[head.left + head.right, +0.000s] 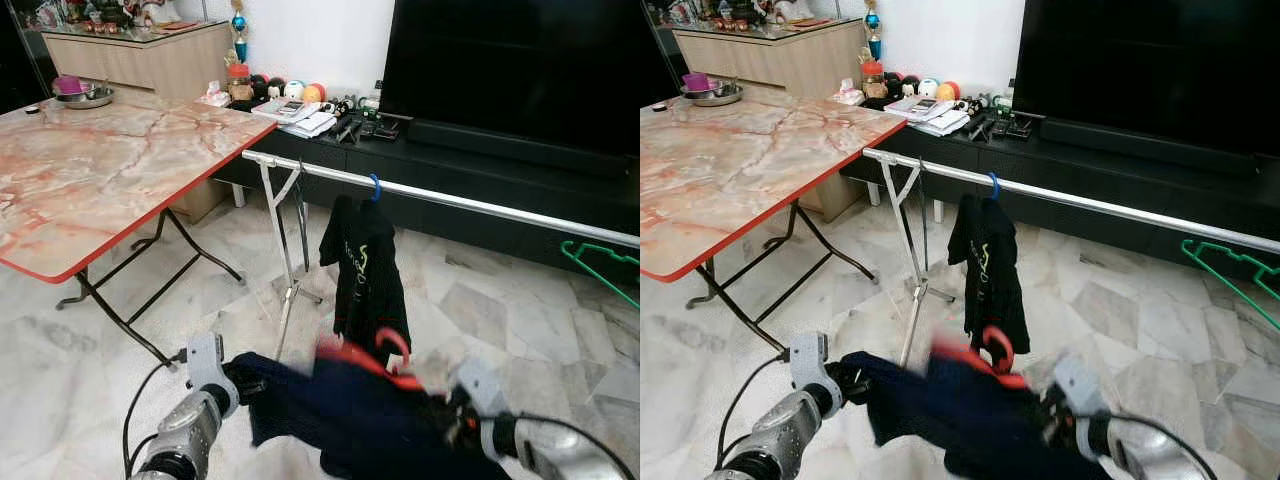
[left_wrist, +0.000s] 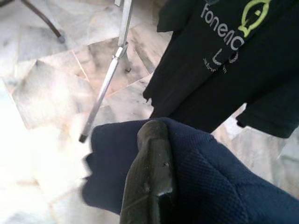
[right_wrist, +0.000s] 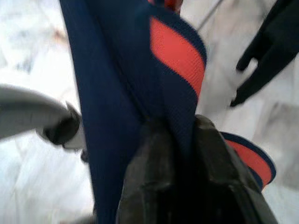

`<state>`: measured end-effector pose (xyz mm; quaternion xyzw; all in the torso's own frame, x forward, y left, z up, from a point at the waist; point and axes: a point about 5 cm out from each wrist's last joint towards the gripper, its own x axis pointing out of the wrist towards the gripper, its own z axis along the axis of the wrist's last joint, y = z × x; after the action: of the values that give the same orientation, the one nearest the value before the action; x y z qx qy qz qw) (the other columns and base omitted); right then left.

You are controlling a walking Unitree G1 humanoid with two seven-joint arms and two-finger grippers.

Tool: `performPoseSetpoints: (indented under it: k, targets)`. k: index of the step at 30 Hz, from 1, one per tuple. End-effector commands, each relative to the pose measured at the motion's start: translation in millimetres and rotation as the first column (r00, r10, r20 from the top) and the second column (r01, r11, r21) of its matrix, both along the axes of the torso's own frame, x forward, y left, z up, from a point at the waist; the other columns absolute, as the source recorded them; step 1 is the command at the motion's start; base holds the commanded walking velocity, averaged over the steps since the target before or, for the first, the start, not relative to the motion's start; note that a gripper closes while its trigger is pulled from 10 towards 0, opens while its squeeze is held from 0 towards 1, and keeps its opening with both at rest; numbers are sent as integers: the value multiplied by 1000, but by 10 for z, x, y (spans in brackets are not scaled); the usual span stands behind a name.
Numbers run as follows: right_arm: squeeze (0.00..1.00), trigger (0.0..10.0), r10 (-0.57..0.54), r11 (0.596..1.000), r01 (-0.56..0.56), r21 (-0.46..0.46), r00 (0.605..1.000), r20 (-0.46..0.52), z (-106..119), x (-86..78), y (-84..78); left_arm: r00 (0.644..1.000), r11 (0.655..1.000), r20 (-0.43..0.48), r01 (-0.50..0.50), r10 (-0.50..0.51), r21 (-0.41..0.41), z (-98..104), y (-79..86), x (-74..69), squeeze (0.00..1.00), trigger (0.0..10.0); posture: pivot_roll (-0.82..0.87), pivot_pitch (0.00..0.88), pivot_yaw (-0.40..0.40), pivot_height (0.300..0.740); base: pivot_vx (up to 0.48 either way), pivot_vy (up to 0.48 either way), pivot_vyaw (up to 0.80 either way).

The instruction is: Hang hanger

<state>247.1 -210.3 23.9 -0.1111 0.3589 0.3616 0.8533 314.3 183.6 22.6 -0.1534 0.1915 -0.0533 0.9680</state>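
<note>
Carry step: left gripper [image 1: 243, 385] and right gripper [image 1: 452, 412] both clamped on navy shirt [image 1: 350, 420] with red hanger [image 1: 385, 360]. Next: lift hook to rail [image 1: 450, 200] at 12 o'clock.

Both arms forward, left hand [image 1: 243, 385] and right hand [image 1: 447, 408] clamped.

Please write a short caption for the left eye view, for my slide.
Both grippers, left and right, hold a navy shirt on a red hanger below the rail.
</note>
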Motion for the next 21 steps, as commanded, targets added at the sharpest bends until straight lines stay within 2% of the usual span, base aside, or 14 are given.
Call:
performPoseSetpoints:
  k: [1, 4, 5, 6, 7, 8, 9, 10, 12, 14, 17, 19, 20, 21]
  targets:
    - [0, 10000, -49, 997, 48, -63, 999, -8, -27, 24, -82, 998, 999, 57, -10, 8, 34, 131, 51, 90, 0, 0, -73, 50, -7, 740, 0, 0, 0]
    - [0, 10000, -135, 990, 135, -46, 991, 1, -56, 67, -79, 998, 999, 65, -19, 17, 26, 152, 56, 106, 0, 0, -67, 52, -7, 740, 0, 0, 0]
    - [0, 10000, -265, 964, 264, 5, 964, 27, -63, 150, -75, 997, 999, 76, -35, 34, 3, 173, 56, 120, 0, 0, -62, 54, -6, 740, 0, 0, 0]
    - [0, 10000, -335, 942, 334, 46, 941, 37, -57, 192, -70, 996, 999, 82, -43, 43, -9, 183, 54, 126, 0, 0, -63, 55, -5, 740, 0, 0, 0]
    - [0, 10000, -496, 861, 486, 150, 867, 36, -44, 269, -65, 993, 998, 97, -58, 61, -30, 204, 47, 138, 0, 0, -61, 56, -6, 740, 0, 0, 0]
    - [0, 10000, -560, 815, 546, 194, 829, 20, -46, 290, -67, 992, 997, 105, -68, 72, -41, 216, 46, 143, 0, 0, -58, 56, -7, 740, 0, 0, 0]
    - [0, 10000, -646, 731, 629, 263, 763, -27, -60, 301, -68, 988, 993, 116, -94, 101, -67, 236, 54, 154, 0, 0, -55, 58, -9, 740, 0, 0, 0]
    - [0, 10000, -646, 731, 629, 263, 763, -27, -60, 301, -68, 988, 993, 116, -94, 101, -67, 236, 54, 154, 0, 0, -55, 58, -9, 740, 0, 0, 0]
    - [0, 10000, -770, 554, 743, 375, 629, -109, -63, 326, -80, 980, 984, 116, -149, 160, -95, 254, 97, 165, 0, 0, -55, 58, -9, 740, 0, 0, 0]
    - [0, 10000, -798, 456, 758, 466, 580, -163, -49, 334, -49, 975, 976, 101, -187, 199, -115, 246, 136, 162, 0, 0, -54, 60, -9, 740, 0, 0, 0]
    - [0, 10000, -816, 404, 754, 518, 553, -168, -15, 356, -43, 983, 982, 84, -155, 164, -108, 215, 112, 147, 0, 0, -57, 61, -5, 740, 0, 0, 0]
    - [0, 10000, -832, 387, 751, 534, 534, -148, 11, 386, -41, 998, 999, 65, 14, -11, -40, 150, -28, 103, 0, 0, -61, 61, 7, 740, 0, 0, 0]
    - [0, 10000, -832, 387, 751, 534, 534, -148, 11, 386, -41, 998, 999, 65, 14, -11, -40, 150, -28, 103, 0, 0, -61, 61, 7, 740, 0, 0, 0]
    - [0, 10000, -835, 388, 750, 536, 532, -140, 18, 397, -33, 989, 990, 43, 139, -138, -7, 104, -123, 64, 0, 0, -61, 60, 13, 740, 0, 0, 0]
